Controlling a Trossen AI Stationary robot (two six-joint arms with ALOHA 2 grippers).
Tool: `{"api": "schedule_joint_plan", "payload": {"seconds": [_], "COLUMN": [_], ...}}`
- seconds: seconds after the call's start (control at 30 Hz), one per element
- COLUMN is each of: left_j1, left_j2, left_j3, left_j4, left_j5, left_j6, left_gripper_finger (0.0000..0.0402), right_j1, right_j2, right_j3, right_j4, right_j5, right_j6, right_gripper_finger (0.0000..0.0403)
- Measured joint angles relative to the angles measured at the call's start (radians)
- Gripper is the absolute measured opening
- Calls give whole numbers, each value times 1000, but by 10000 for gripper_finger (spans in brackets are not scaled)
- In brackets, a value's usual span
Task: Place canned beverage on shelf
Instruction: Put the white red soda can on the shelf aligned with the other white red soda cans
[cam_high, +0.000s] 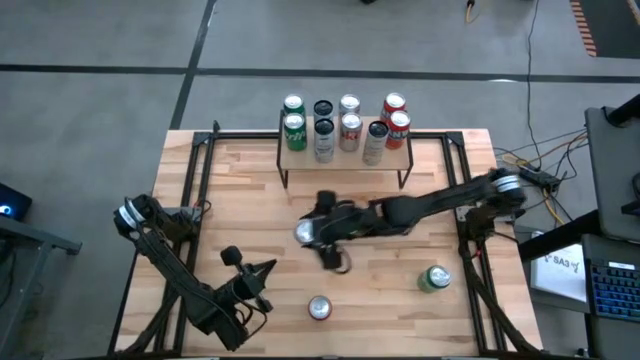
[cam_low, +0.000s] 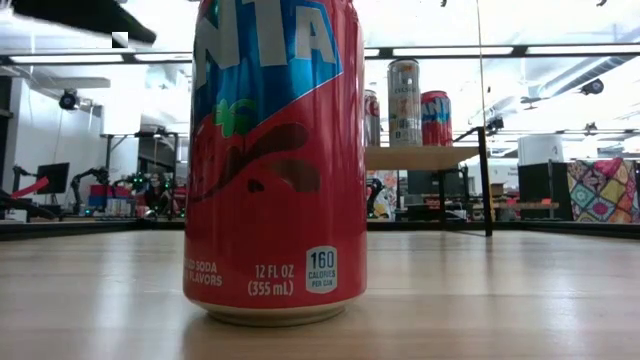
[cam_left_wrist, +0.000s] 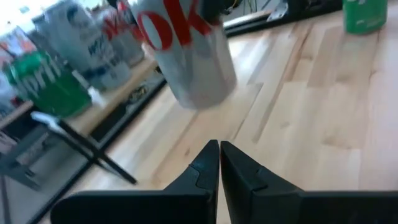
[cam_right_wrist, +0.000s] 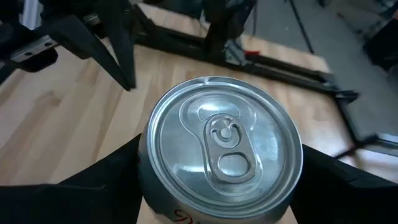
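Right gripper (cam_high: 312, 236): out over the middle of the table (cam_high: 240, 200), just near of the shelf (cam_high: 340, 160). Dark fingers (cam_right_wrist: 106, 180) on both sides of a silver can (cam_right_wrist: 227, 143) with red letters, pressed up against it. Round shiny top and pull tab face up. Can not on the shelf yet. Its bottom hangs well above the wood.

Shelf: at the far edge of the table, in the middle. Light wood top, thin black legs. Nine cans on it in two rows: two green ones (cam_high: 293, 125) at the left, dark and pale ones in the middle, two red ones (cam_high: 396, 115) at the right.

Left gripper (cam_left_wrist: 219, 152): well above the near left of the table, tips pressed tight together, nothing between them. Points toward the silver can, well apart from it.

On the table too: a red soda can (cam_low: 275, 160) upright at the near middle, and a green can (cam_high: 433, 278) upright at the near right.
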Motion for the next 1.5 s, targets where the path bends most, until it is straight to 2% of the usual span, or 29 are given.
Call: {"api": "schedule_joint_plan", "payload": {"seconds": [0.23,0.43,0.63,0.8,0.97,1.1,1.2,1.27,1.5], "left_j1": [37,59,118,188,270,340,395,434,598], "left_j2": [0,0,0,-19,-74,-160,-254,-327,-521], "left_j3": [149,262,338,321,257,147,35,-54,-388], "left_j4": [9,13,35,87,102,161,298,457,1190], "left_j5": [9,125,309,314,315,355,415,479,834], "left_j6": [267,490,772,962,1010,1063,1146,1240,1533], "left_gripper_finger": [0,0,0,0,0,0,0,0,0], "right_j1": [-6,-6,-6,-6,-6,-6,-6,-6,-35], "right_j2": [-268,-461,-615,-689,-706,-687,-678,-673,-644], "right_j3": [-216,-378,-491,-548,-558,-554,-545,-540,-537], "right_j4": [-10,-1,-19,-70,-60,-66,-60,-57,4], "right_j5": [1,0,40,89,89,88,98,106,111], "right_j6": [34,114,237,280,292,275,265,252,198], "right_gripper_finger": [288,288,288,288,288,288,288,288,288]}}
